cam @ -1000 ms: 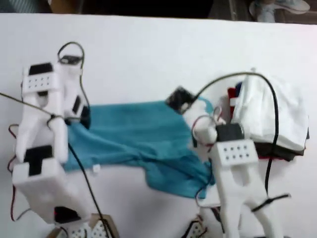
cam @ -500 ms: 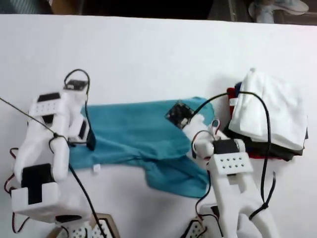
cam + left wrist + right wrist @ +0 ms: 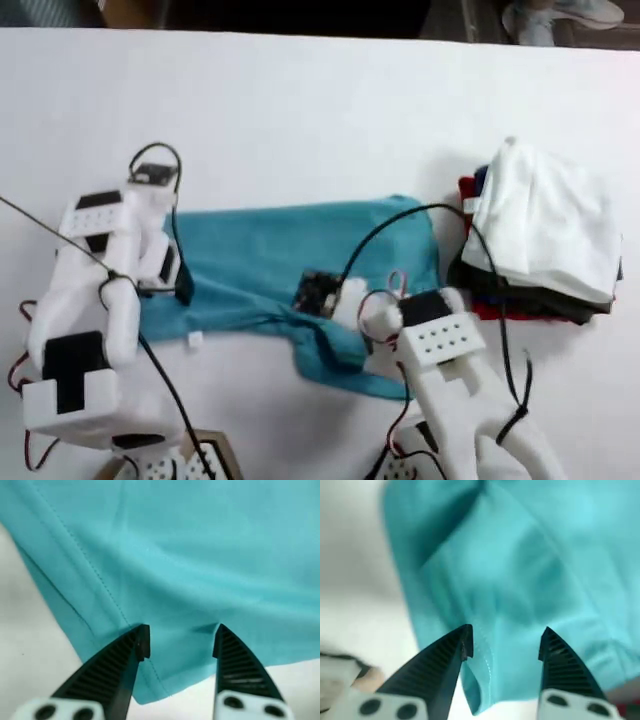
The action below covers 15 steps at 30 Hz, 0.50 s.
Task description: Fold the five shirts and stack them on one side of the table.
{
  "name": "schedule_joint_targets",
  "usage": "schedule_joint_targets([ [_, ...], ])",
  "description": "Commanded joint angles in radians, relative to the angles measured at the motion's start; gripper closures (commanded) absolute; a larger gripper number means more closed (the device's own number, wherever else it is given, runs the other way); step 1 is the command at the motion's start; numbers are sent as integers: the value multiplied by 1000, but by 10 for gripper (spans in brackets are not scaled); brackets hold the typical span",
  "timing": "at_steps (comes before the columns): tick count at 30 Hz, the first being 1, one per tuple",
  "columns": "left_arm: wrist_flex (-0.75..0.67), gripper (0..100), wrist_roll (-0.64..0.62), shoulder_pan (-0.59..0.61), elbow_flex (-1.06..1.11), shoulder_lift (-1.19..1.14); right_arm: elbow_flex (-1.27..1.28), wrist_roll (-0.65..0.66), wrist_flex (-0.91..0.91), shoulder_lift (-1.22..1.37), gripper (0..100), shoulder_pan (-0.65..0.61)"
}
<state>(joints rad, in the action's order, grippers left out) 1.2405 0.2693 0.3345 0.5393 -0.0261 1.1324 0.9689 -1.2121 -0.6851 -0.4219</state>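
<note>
Teal short-sleeved cloth shirt point(image 3: 270, 255) lies spread out at the centre of the white desk point(image 3: 300, 110). Stack of folded shirts point(image 3: 545, 230), white on top with dark and red layers beneath, sits at 3 o'clock, just beside the teal shirt. Left claw point(image 3: 179, 640) is spread, tips at the cloth near the shirt's 9 o'clock hem. Right claw point(image 3: 505, 642) is spread over bunched cloth at the shirt's 5 o'clock corner.
</note>
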Motion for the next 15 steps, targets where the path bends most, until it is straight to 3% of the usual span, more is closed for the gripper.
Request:
schedule_joint_targets([
  [1, -8, 768, -11, -2, -28, 48, -5, -5, -21, -39, 777, -87],
  [9, -2, 767, -5, 100, -94, 46, -124, -63, -150, -39, 776, -90],
  [15, 20, 767, 28, 100, -108, 46, -117, -68, -154, -30, 776, -117],
])
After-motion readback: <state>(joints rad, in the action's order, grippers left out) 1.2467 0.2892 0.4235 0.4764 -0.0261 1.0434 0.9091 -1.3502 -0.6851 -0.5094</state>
